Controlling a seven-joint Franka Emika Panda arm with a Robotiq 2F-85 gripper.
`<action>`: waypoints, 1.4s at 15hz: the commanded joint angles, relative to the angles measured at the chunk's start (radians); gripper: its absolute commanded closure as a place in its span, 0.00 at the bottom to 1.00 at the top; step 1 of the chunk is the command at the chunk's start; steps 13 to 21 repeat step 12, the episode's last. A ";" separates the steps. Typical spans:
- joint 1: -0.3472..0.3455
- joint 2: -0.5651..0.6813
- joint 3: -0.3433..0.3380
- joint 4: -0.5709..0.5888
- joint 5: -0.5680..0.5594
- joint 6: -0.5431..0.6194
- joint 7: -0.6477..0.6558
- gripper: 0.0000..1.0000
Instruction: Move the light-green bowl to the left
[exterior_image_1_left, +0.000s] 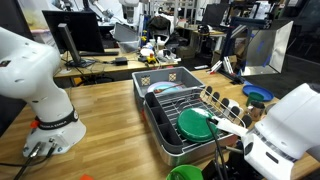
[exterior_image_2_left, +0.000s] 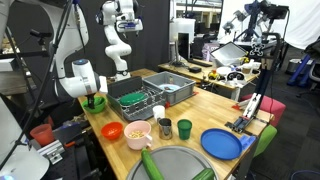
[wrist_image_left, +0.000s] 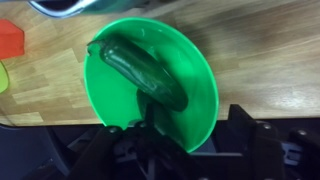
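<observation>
Wooden tabletop (wrist_image_left: 260, 50) is stretching across a busy lab of desks and monitors. The light-green bowl (wrist_image_left: 115, 100) is sitting directly under the wrist camera, close to the tabletop's edge, with a dark green vegetable (wrist_image_left: 145, 75) lying across its inside. In an exterior view the bowl (exterior_image_2_left: 95, 102) is showing at the arm's end, near the dish rack (exterior_image_2_left: 150, 98) and apart from the pink bowl (exterior_image_2_left: 137, 132). The tool (wrist_image_left: 150, 128) is opening at the bowl's near rim, seemingly with one finger inside the wall and one outside. Whether the bowl is resting on the wood, I cannot tell. The grasp looks open, so the carrying step is probably not in hand. Any carry is calling for level travel to the left, so the vegetable is not rolling out. A set-down on bare wood away from the edge should be coming before the release.
</observation>
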 joint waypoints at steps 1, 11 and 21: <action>-0.024 -0.069 0.023 -0.046 -0.027 -0.002 0.048 0.00; -0.017 -0.059 0.051 -0.068 -0.003 0.000 0.103 0.00; -0.018 -0.059 0.052 -0.068 -0.003 0.000 0.103 0.00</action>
